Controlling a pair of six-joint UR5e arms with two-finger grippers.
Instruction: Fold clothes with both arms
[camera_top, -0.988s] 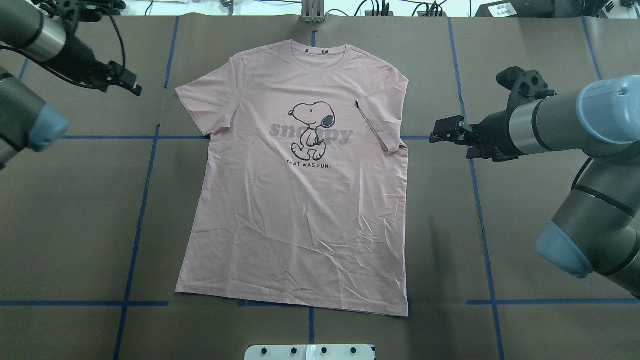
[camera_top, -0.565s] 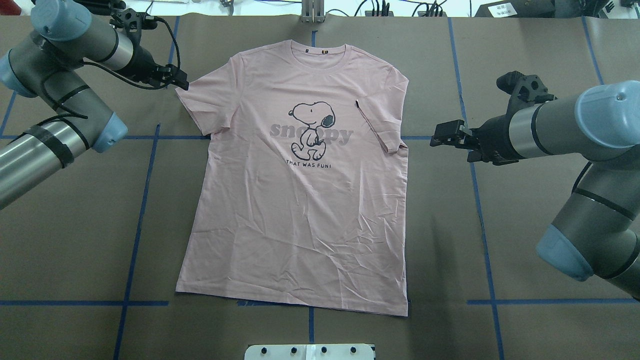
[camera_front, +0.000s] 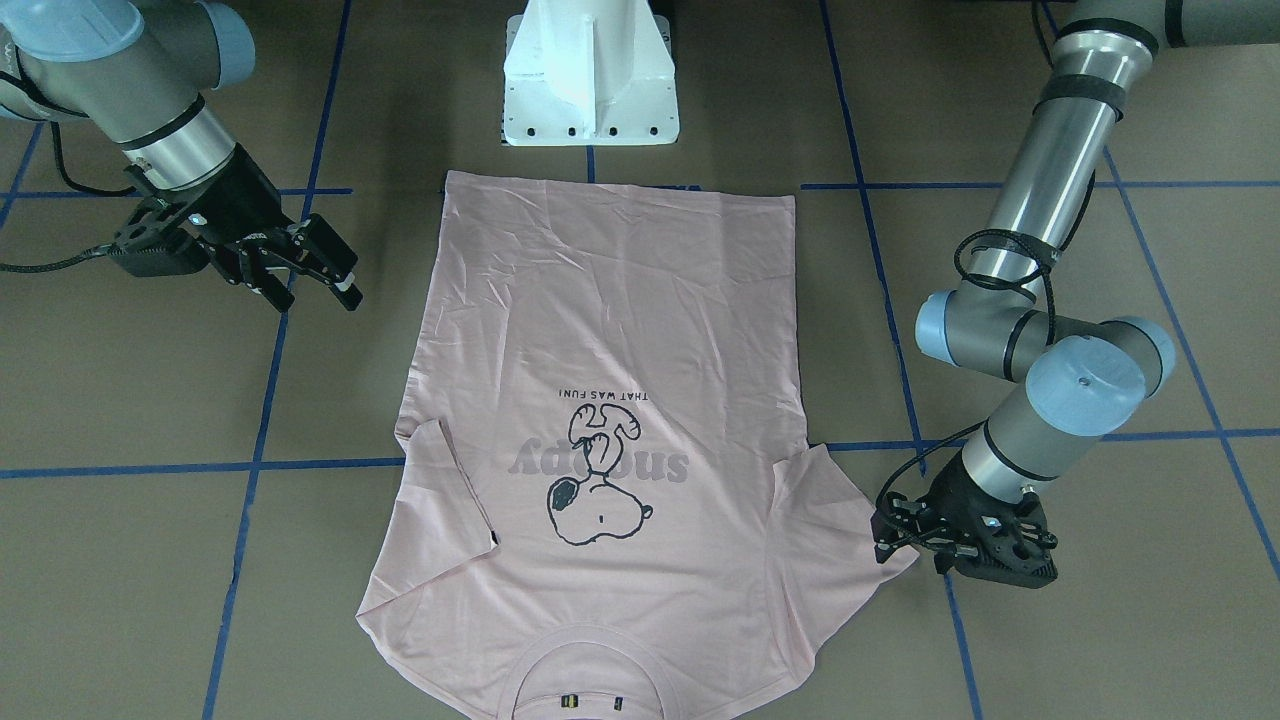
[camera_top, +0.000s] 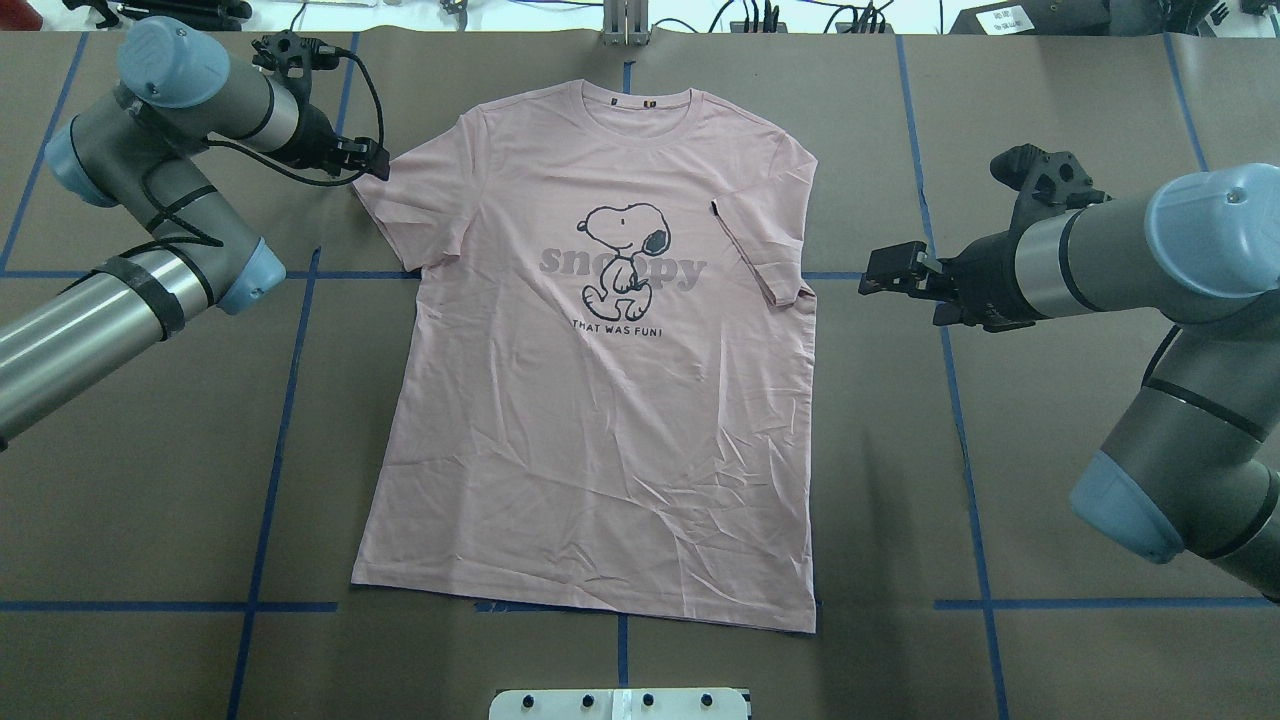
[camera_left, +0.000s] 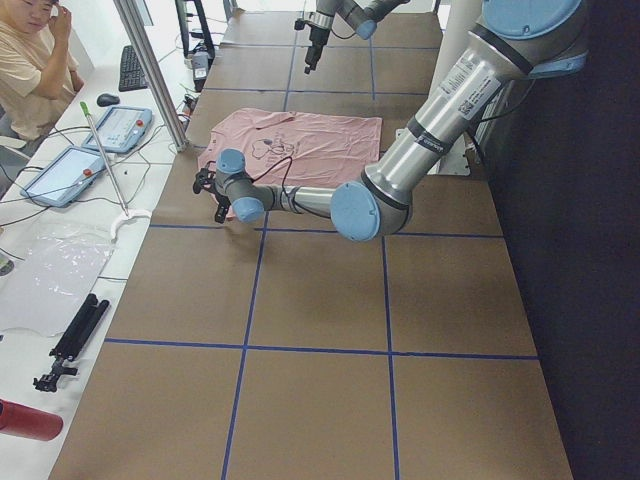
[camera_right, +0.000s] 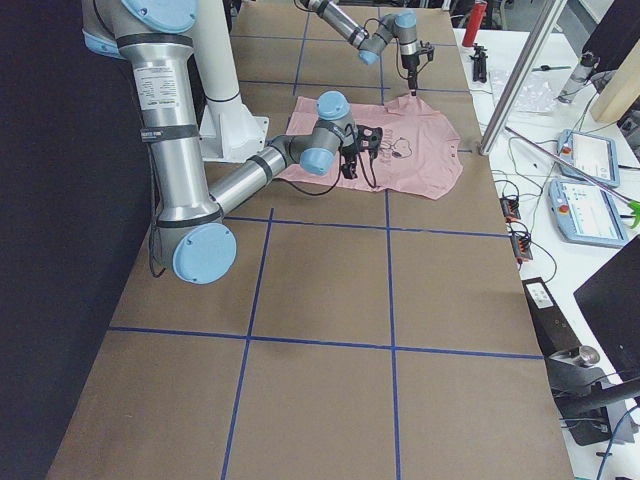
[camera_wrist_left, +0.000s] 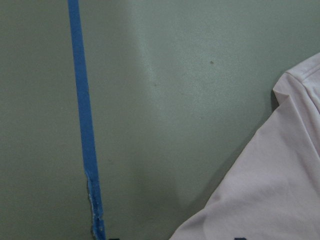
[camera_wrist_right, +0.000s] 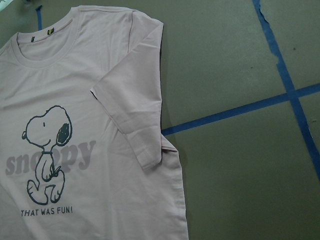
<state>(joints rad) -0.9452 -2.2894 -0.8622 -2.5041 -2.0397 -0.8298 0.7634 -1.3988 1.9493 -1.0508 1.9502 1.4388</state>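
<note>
Pink T-shirt (camera_top: 600, 420) flat, print up, at the middle of the table (camera_top: 130, 500), collar toward the far edge.
Brown paper covering, gridded with blue tape (camera_top: 272, 460). Left hand (camera_top: 375, 160) released at one sleeve's tip; right hand (camera_top: 882, 272) released, near the folded-in sleeve, not touching. Operator (camera_left: 35, 65) and pendants (camera_left: 118, 127) alongside.

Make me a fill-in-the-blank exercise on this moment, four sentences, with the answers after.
1. The shirt lies flat with its print facing ____.
2. Its sleeve on the robot's ____ side is folded in onto the body.
3. The left gripper is at the tip of the other ____.
4. The right gripper is beside the shirt and holds ____.
Answers: up; right; sleeve; nothing.
</note>
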